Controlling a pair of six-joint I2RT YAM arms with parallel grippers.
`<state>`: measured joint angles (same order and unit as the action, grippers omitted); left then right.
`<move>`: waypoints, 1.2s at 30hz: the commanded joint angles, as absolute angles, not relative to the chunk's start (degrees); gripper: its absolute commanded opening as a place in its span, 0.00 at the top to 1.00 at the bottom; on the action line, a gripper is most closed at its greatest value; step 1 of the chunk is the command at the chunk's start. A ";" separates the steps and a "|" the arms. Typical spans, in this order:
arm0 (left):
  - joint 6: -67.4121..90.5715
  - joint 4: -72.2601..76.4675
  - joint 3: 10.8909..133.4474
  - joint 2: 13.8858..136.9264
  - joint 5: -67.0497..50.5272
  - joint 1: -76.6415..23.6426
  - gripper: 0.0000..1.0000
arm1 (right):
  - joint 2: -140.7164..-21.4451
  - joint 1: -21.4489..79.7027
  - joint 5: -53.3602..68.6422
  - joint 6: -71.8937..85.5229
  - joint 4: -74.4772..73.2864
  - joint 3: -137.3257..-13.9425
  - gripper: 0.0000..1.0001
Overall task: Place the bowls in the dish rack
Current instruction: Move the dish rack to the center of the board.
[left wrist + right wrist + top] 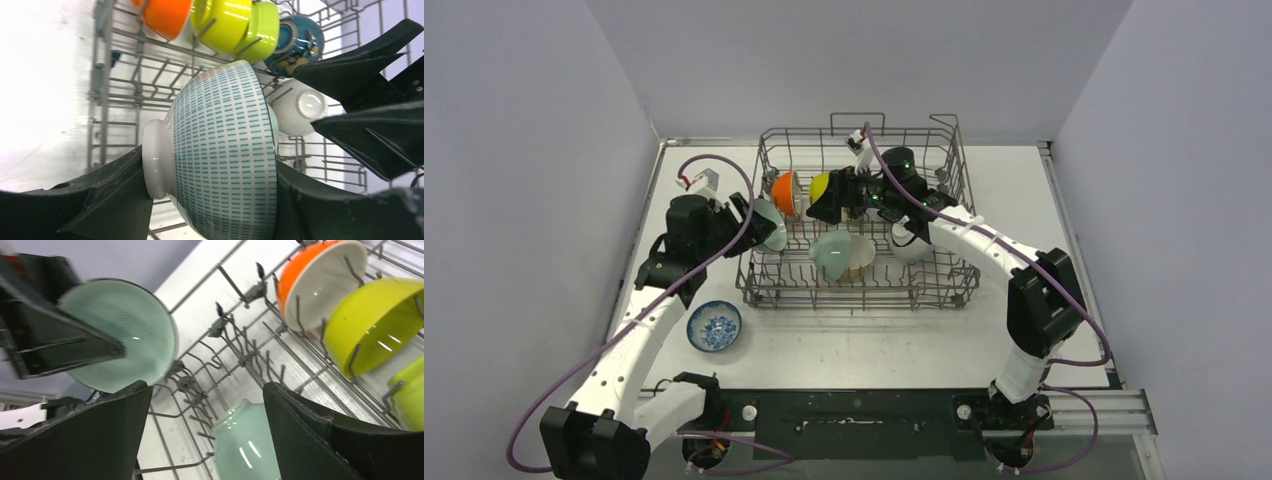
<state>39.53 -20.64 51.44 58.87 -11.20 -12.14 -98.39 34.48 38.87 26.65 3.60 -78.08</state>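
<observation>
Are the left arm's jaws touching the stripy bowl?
Touching. Left wrist view shows both jaws pressed against the teal-dashed bowl, at its foot and its rim.

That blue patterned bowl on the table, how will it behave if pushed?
The blue patterned bowl sits upright on its base, so it should slide rather than roll. It looks like glazed ceramic: probably rigid, fairly slippery, and chippable.

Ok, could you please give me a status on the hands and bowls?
Left hand gripping teal-dashed bowl at left edge of dish rack. Right hand open, empty, over it. One blue-patterned bowl on table.
</observation>
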 commanded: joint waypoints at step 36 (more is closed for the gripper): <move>28.22 -29.77 53.30 50.78 12.17 -11.60 1.00 | -127.41 44.51 35.16 6.97 -22.59 -110.53 0.72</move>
